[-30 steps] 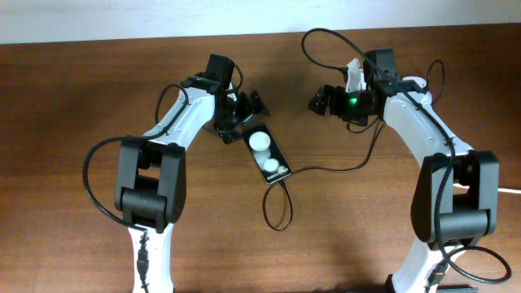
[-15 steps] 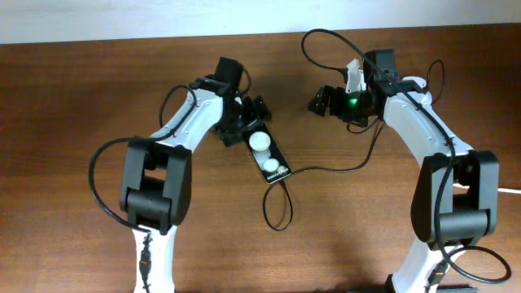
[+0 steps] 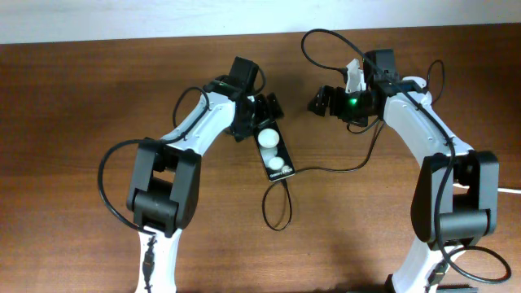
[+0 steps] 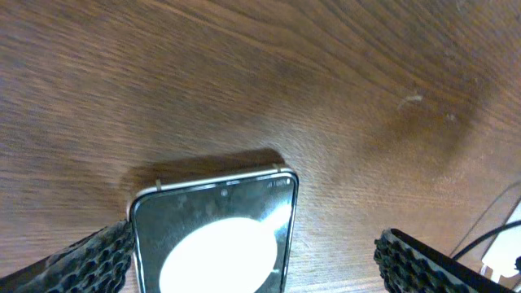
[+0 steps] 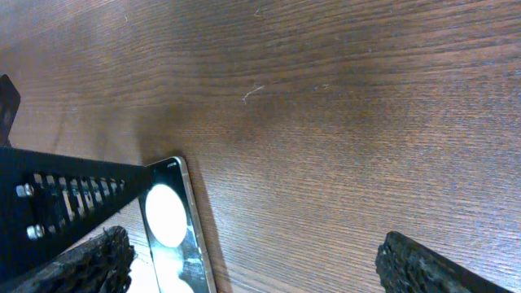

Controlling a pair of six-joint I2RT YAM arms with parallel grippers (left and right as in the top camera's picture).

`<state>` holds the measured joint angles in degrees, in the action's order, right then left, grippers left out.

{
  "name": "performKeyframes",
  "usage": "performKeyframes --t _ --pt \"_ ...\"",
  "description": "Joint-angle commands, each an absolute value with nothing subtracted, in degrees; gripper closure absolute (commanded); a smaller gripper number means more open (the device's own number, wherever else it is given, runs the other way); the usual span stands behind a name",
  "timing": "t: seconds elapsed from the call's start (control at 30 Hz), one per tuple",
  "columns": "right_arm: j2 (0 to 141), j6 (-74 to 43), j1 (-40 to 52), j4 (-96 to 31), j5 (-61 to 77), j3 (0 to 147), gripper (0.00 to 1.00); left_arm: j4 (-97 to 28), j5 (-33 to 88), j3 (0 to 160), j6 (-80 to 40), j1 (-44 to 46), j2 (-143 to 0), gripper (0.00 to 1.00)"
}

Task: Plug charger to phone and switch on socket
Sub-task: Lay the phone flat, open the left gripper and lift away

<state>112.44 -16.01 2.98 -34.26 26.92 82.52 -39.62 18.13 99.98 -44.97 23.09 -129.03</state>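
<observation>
The phone (image 3: 273, 153), a black slab with two white circles, lies on the table at centre. My left gripper (image 3: 257, 122) is open astride the phone's far end. In the left wrist view (image 4: 254, 264) the left finger touches the phone (image 4: 213, 220) and the right finger stands clear of it. The charger (image 3: 326, 168), a thin black cable, meets the phone's near end, loops toward me, then runs right under the right arm. My right gripper (image 3: 319, 99) is open and empty above the table, right of the phone (image 5: 169, 232). The socket is partly hidden behind the right arm.
The brown wooden table (image 3: 81, 122) fills the view, with a pale wall along its far edge. Thicker black robot cables arc over the right arm (image 3: 313, 41). A short piece of white cord (image 3: 513, 191) shows at the right edge.
My left arm has swung right and the phone has shifted right and turned more upright with it. The right arm has not moved.
</observation>
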Motion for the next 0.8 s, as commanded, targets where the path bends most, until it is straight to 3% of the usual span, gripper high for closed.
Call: performKeyframes --t 0.0,0.53,0.77 --pt "110.28 -15.22 2.9 -34.11 27.42 83.48 0.01 -39.64 17.52 100.55 -44.1 24.38 -131.24 0.01" --pt "110.28 -15.27 2.92 -34.09 27.42 83.48 0.02 -35.97 19.03 100.55 -45.56 24.95 -131.26 0.01" --pt "110.28 -15.27 2.92 -34.09 27.44 83.48 0.01 -37.87 19.68 100.68 -43.97 19.88 -127.85 0.01"
